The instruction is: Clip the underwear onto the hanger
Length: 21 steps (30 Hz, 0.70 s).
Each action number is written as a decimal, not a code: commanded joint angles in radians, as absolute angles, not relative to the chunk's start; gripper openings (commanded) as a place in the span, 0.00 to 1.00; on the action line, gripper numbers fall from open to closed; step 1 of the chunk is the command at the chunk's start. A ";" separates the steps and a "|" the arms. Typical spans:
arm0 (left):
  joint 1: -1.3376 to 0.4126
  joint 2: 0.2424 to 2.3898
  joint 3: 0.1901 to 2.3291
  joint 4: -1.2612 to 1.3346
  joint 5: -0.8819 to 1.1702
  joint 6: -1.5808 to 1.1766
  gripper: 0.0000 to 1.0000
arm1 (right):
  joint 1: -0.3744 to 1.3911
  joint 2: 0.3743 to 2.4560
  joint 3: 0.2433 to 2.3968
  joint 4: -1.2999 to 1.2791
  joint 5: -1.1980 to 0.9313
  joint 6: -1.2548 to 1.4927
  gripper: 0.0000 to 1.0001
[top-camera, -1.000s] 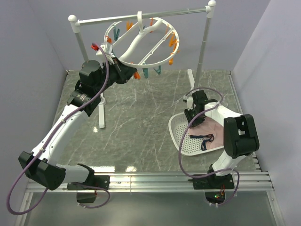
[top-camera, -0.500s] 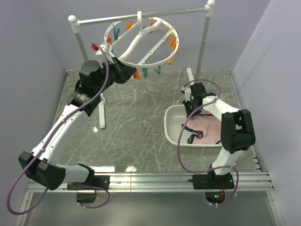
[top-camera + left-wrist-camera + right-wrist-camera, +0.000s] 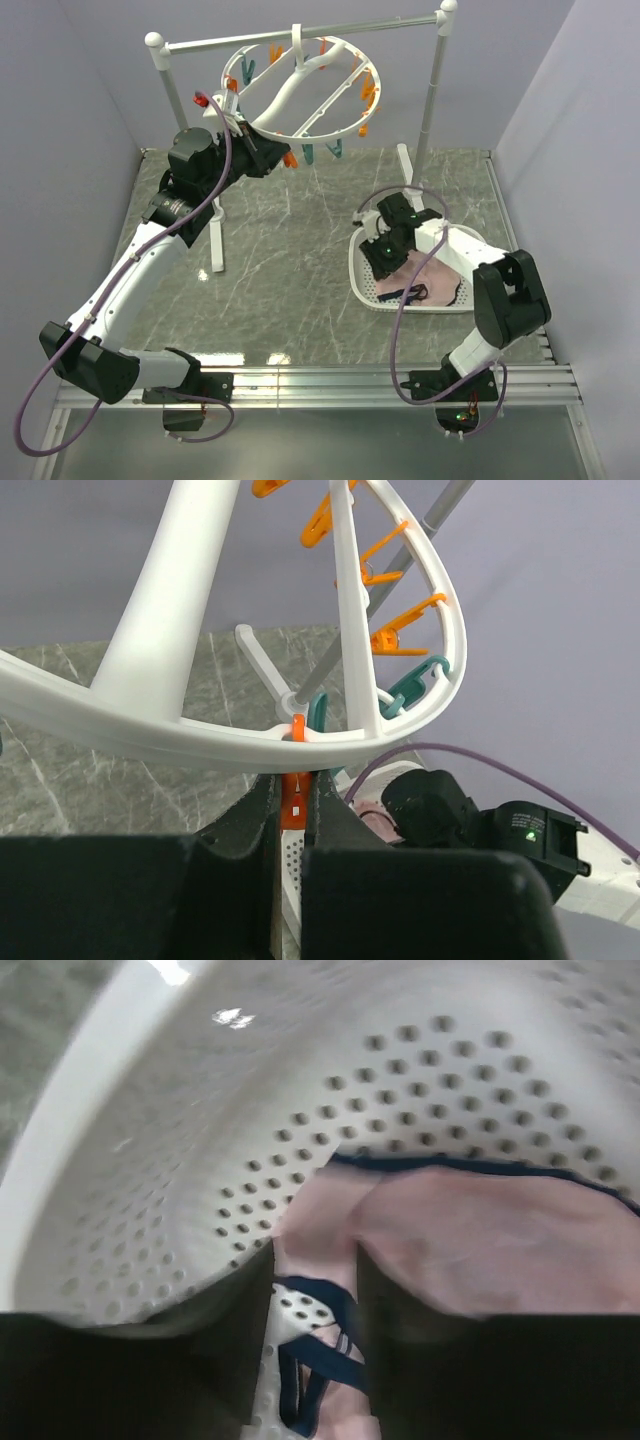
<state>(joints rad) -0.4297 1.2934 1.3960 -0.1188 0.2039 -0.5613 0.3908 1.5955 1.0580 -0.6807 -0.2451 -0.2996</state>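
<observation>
Barely started. Seeing right gripper (image 3: 315, 1260) down in basket (image 3: 150, 1160), jaws opening around a pink fold of underwear (image 3: 480, 1250); can't confirm real grip. Yet to lift, carry, clip. Farther back, seeing left gripper (image 3: 291, 785) pinched on orange clip (image 3: 293, 815) under hanger (image 3: 200, 745).

no readable txt, labels or nos.

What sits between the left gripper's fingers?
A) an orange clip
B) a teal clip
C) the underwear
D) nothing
A: in the left wrist view, the left gripper pinches an orange clip hanging under the hanger ring.
</observation>
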 commanded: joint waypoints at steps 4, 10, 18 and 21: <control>-0.423 1.293 1.420 -0.091 0.189 -0.551 0.00 | 0.385 1.603 1.103 -0.726 -0.325 -0.398 0.71; -0.420 1.299 1.414 -0.089 0.195 -0.555 0.00 | 0.311 1.568 1.169 -0.677 -0.386 -0.644 0.68; -0.414 1.296 1.414 -0.095 0.195 -0.552 0.00 | 0.264 1.649 1.209 -0.658 -0.586 -0.972 0.59; -0.411 1.292 1.410 -0.095 0.193 -0.554 0.00 | 0.256 1.722 1.256 -0.695 -0.595 -1.046 0.58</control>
<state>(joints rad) -0.4213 1.2934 1.3960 -0.1226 0.2050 -0.5613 0.2687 1.6642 1.1999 -0.6727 -0.5285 -0.8883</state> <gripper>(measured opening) 0.077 0.582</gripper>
